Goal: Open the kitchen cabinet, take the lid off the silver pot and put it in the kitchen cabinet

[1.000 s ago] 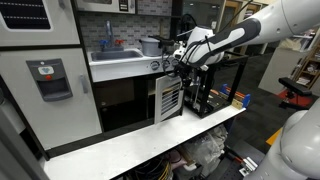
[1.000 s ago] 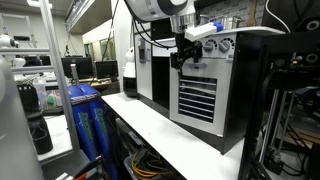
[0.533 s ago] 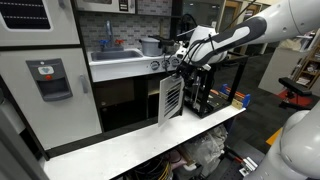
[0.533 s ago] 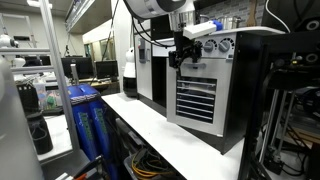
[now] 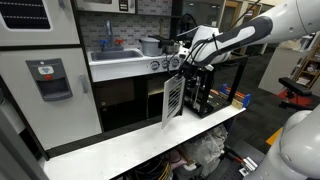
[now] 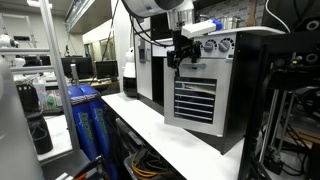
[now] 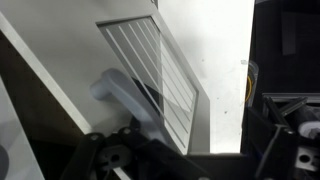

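Note:
The kitchen cabinet (image 5: pixel 135 105) is below the sink counter, and its dark interior shows. Its white slatted door (image 5: pixel 172 100) is swung out, nearly edge-on; it also shows in the other exterior view (image 6: pixel 195 100) and in the wrist view (image 7: pixel 160 70). My gripper (image 5: pixel 180 66) (image 6: pixel 180 55) is at the door's top edge by the grey handle (image 7: pixel 123 95). In the wrist view the gripper (image 7: pixel 190 145) looks open, with the handle by one finger. The silver pot (image 5: pixel 150 46) stands on the counter beside the sink. Its lid is too small to tell apart.
A white fridge door with a dispenser (image 5: pixel 50 80) is at the kitchen's other end. The sink with a faucet (image 5: pixel 110 50) is next to the pot. A black wire rack (image 5: pixel 215 85) stands behind the door. The white tabletop (image 5: pixel 150 140) runs in front.
The slatted door has swung further out from the cabinet, and my gripper has moved outward with its top edge.

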Action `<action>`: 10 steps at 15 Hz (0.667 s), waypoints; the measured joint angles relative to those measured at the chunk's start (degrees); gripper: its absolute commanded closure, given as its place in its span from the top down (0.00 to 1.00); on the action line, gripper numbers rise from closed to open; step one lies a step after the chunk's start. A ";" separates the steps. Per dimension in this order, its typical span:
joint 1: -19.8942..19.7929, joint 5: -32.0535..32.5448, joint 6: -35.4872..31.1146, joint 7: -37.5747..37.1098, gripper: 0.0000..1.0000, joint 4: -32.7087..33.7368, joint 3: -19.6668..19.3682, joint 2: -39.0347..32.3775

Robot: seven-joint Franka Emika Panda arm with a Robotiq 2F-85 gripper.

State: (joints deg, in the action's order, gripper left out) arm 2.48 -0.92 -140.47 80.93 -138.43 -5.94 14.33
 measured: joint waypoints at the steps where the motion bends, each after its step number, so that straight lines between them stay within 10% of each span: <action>1: -0.09 0.03 0.04 0.00 1.00 -0.37 -0.02 0.41; 10: -0.27 0.62 2.41 -0.16 1.00 -0.97 -0.47 1.97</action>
State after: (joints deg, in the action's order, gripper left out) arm 2.21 -0.31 -138.06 80.77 -139.40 -6.41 16.31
